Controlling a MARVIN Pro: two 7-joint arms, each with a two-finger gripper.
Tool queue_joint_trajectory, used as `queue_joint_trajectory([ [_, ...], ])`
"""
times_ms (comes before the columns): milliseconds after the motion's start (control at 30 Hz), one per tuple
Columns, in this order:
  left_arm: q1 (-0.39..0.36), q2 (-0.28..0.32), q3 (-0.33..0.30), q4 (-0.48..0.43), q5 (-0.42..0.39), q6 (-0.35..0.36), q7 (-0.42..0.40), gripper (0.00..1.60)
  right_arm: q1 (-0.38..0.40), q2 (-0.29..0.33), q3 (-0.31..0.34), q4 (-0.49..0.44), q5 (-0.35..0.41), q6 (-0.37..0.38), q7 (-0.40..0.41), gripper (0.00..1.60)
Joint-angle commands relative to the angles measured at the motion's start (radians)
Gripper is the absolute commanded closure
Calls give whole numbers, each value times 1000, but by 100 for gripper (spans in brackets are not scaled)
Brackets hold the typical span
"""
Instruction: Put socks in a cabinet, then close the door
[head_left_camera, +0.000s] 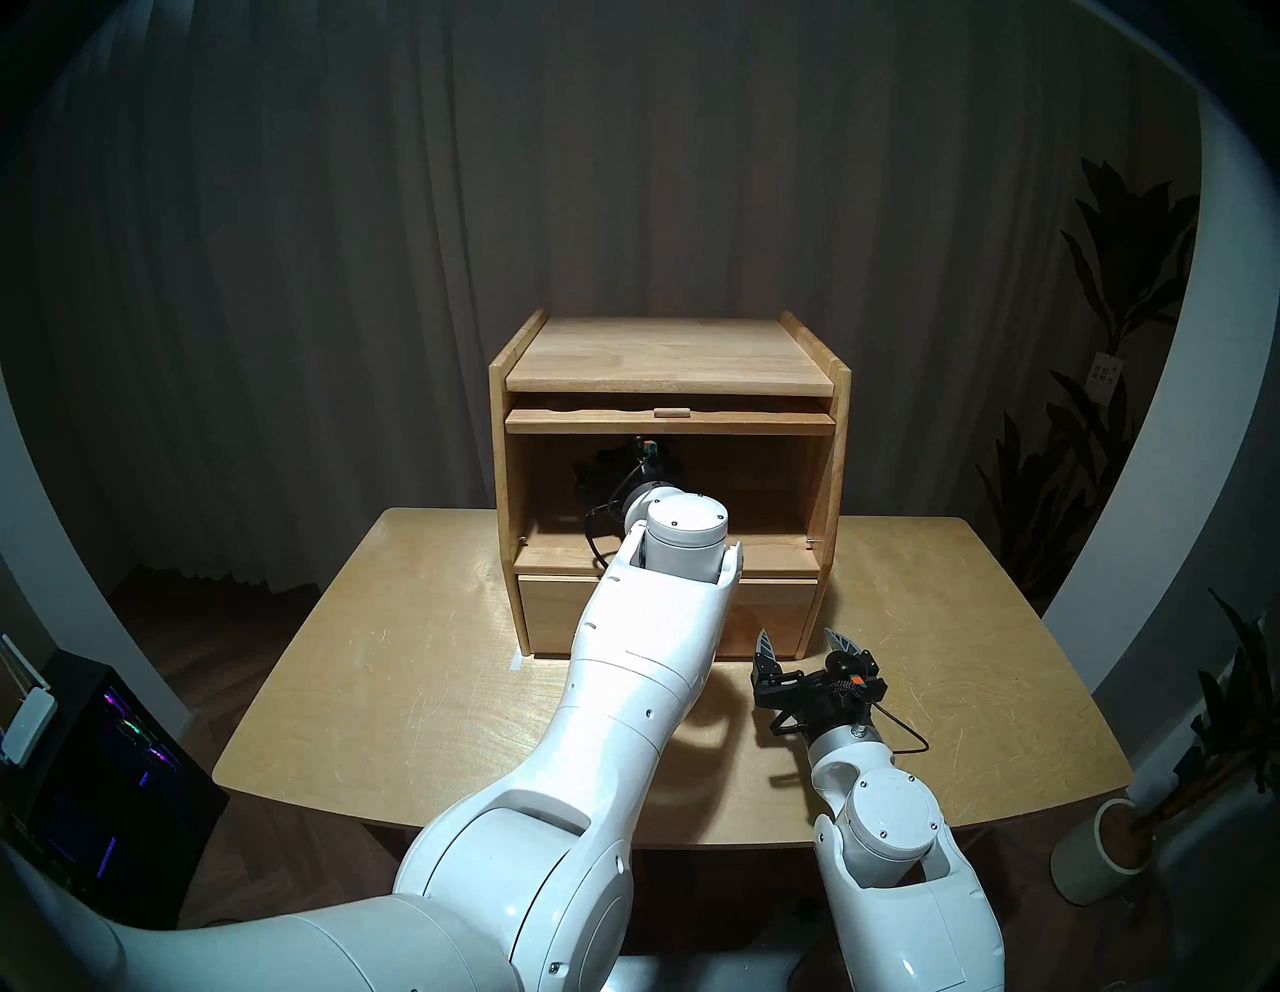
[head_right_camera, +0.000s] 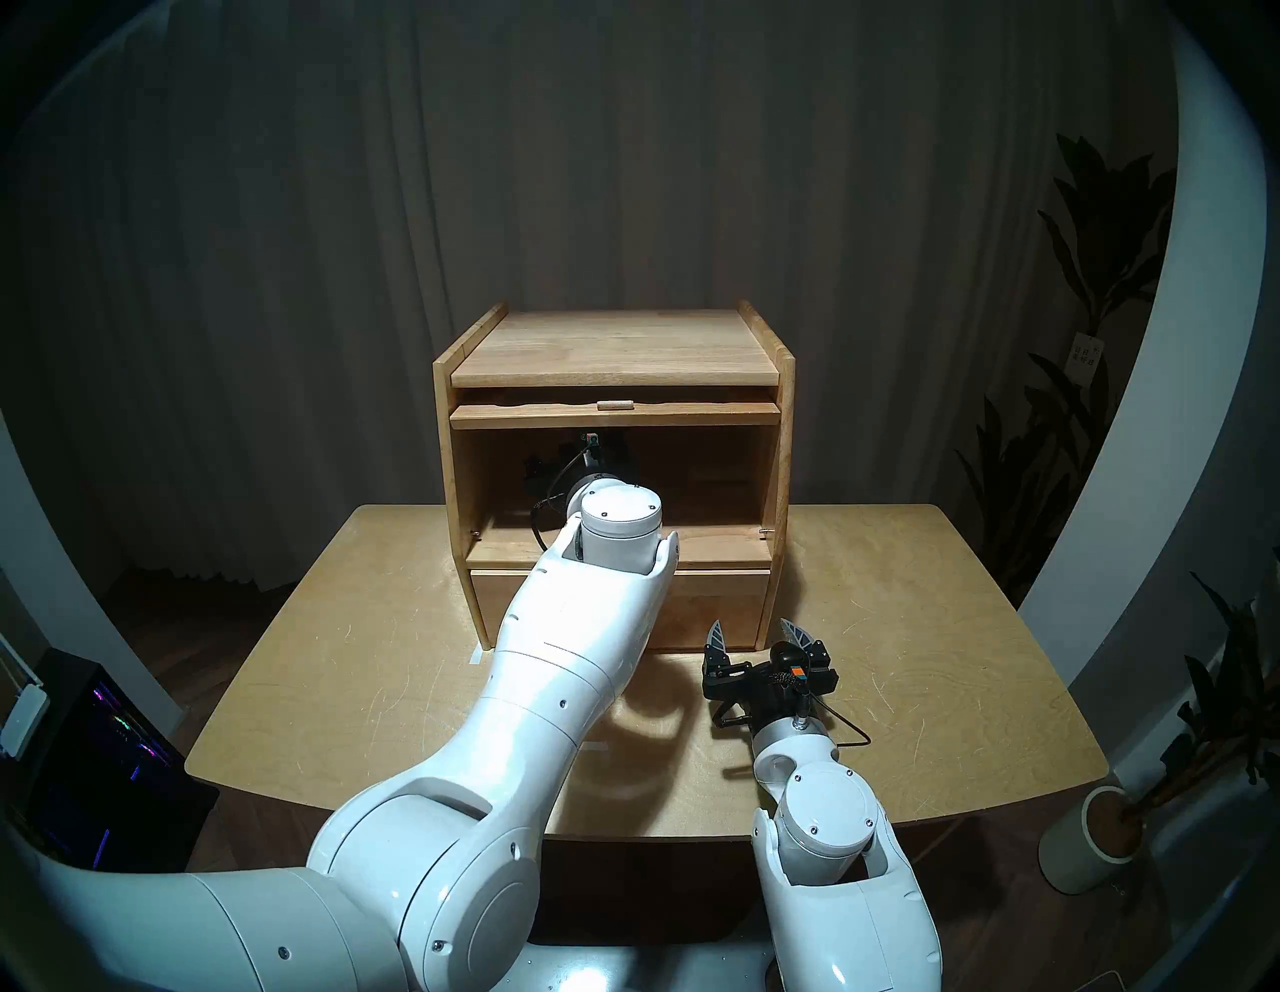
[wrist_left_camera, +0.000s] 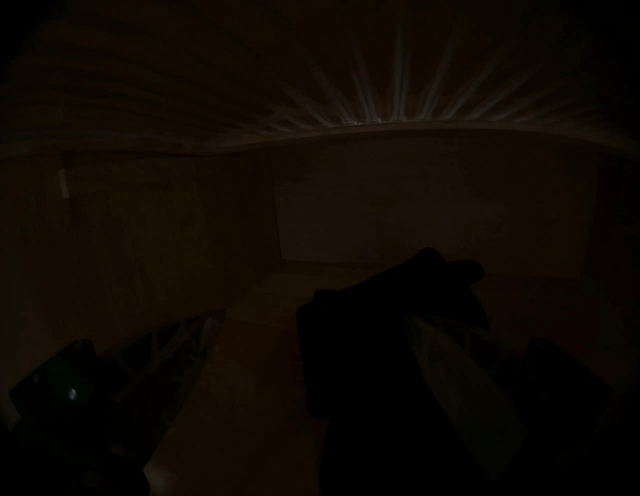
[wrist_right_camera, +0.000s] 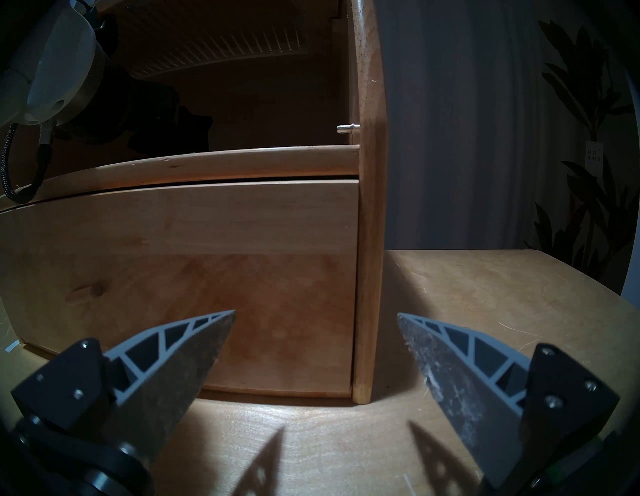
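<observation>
The light-wood cabinet (head_left_camera: 668, 353) stands at the back of the table (head_left_camera: 415, 658). Its door (head_left_camera: 668, 420) is swung up and slid in under the top, knob at the front; its ribbed window shows in the right wrist view (wrist_right_camera: 214, 45). My left arm reaches into the upper compartment. In the dark left wrist view my left gripper (wrist_left_camera: 315, 315) is open, and the black socks (wrist_left_camera: 398, 294) lie on the compartment floor against its right finger (wrist_left_camera: 450, 363). My right gripper (head_left_camera: 800, 637) is open and empty, low over the table before the cabinet's lower right corner. The drawer (wrist_right_camera: 207, 259) is shut.
A metal pin (wrist_right_camera: 346, 129) sticks out of the cabinet's right inner wall at the opening. A potted plant (head_left_camera: 1101, 852) stands on the floor at the right. A dark box with lit lights (head_left_camera: 104, 762) stands at the left, off the table.
</observation>
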Motion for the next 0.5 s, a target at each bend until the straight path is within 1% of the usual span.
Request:
queue_joint_trajectory([
  [0,11,39,150,-113,-39,-40,-5,0,3,-1,2,-24,1,-7,-2,0],
  [67,22,50,160,-119,-41,-34,-3,0,3,-1,2,-23,1,-7,-2,0],
  [100,42,72,196,-138,-58,-34,4,0,3,-1,2,-24,1,-7,-2,0],
  [133,52,81,205,-141,-64,-32,4,0,3,-1,2,-23,1,-7,-2,0],
  [300,122,152,300,-214,-92,-26,28,0,4,-1,2,-22,1,-7,-2,0],
  [333,130,158,308,-217,-95,-26,27,0,4,-1,2,-22,1,-7,-1,0],
  [367,147,174,324,-241,-100,-27,32,0,4,-1,2,-22,1,-7,-1,0],
  [467,177,199,353,-281,-88,-34,21,0,5,-1,2,-20,1,-6,-1,0],
])
